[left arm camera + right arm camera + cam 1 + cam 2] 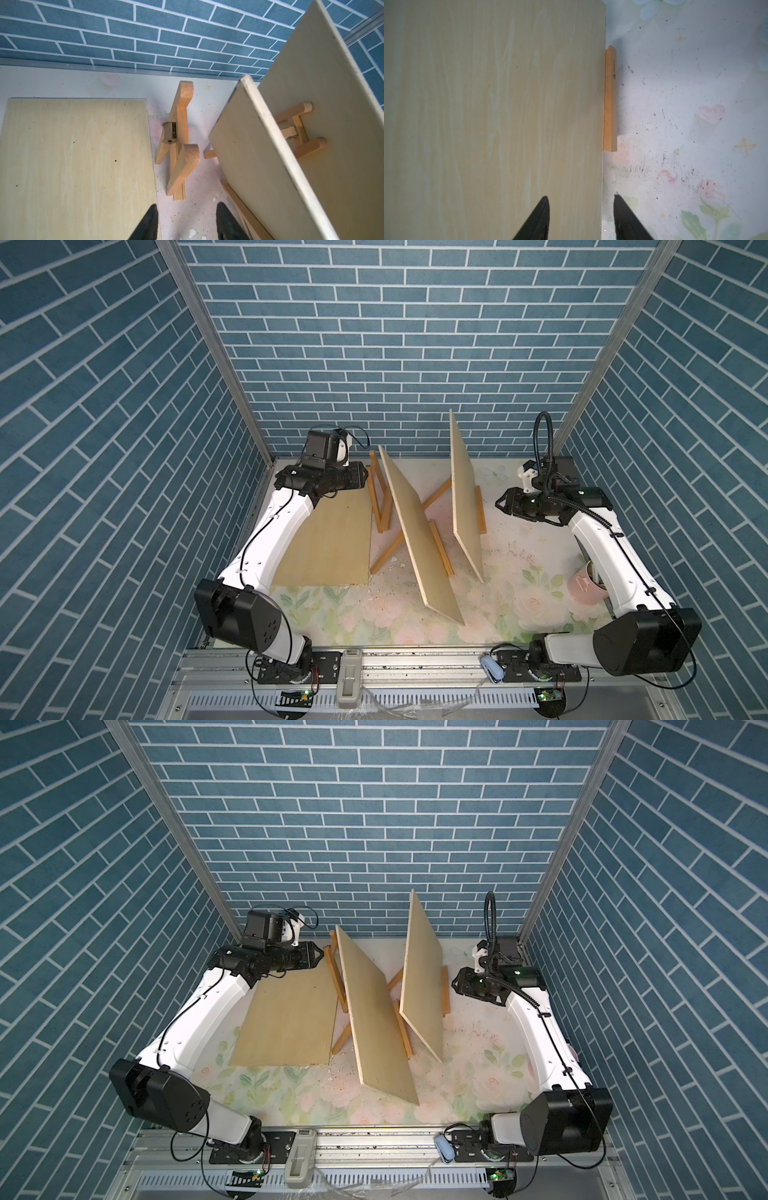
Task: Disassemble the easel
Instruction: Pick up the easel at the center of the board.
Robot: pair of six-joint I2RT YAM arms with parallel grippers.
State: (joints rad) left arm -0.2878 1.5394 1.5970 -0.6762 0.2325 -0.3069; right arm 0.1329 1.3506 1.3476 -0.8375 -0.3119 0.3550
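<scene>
My left gripper (365, 475) hangs low over the far corner of the flat board (332, 539), which lies on the table (519, 572). My jaws there stand moderately apart with nothing between them; in the wrist view one of the fingers (145, 224) shows over the board's edge and its partner over bare table. The bare easel (180, 133) stands just ahead of those tips, close but not touching, with its hinge facing me. Beyond it the leaning board (419, 539) tilts against a second easel (441, 549).

My right gripper (498, 504) is on the other side, pointing at the upright board (465, 497). Its jaws are also partly apart and hold nothing. In the wrist view the board's side edge falls between my fingers (539, 220), yet both top views show a small gap between my tips and the board. That board stands on the ledge (610, 99) of its own easel, which is near my tips.
</scene>
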